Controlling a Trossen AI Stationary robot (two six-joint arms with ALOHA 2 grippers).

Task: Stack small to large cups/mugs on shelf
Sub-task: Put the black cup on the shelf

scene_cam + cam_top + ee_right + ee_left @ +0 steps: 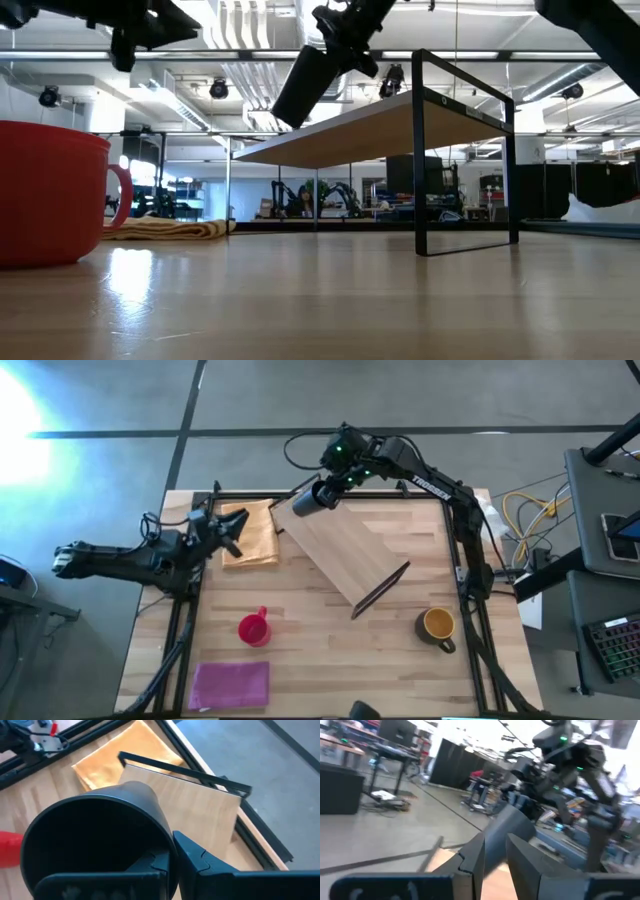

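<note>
From overhead, the right hand (322, 493) is clenched on the black cup (305, 501) and has it up over the far left corner of the shelf (345, 550), which sits slantwise on the tabletop (330, 650), its long side running from that far corner down toward the near right. The cup isn't upright: it's tipped, long axis pointing off toward the orange cloth (250, 535), so my guess is it has to be righted before it goes down on the board. The red mug (254, 627) is near the front left and the yellow-lined mug (438, 625) near the front right, both still on the tabletop and well apart from the shelf. The left hand (228, 532) hangs over the cloth, nearer the red mug than the right arm is. The table-level camera shows what the top view can't: the black cup (305, 85) is clear above the shelf board (370, 125), not touching it, slanting down to the left, with the red mug (50, 190) big in the foreground. The left wrist camera catches its own fingers (522, 865) a bit apart with nothing between them, and the other arm with the cup (507, 832) beyond. The right wrist camera looks straight into the cup's open mouth (100, 845), with the shelf (185, 805) just past it and the cloth (130, 752) beyond.
</note>
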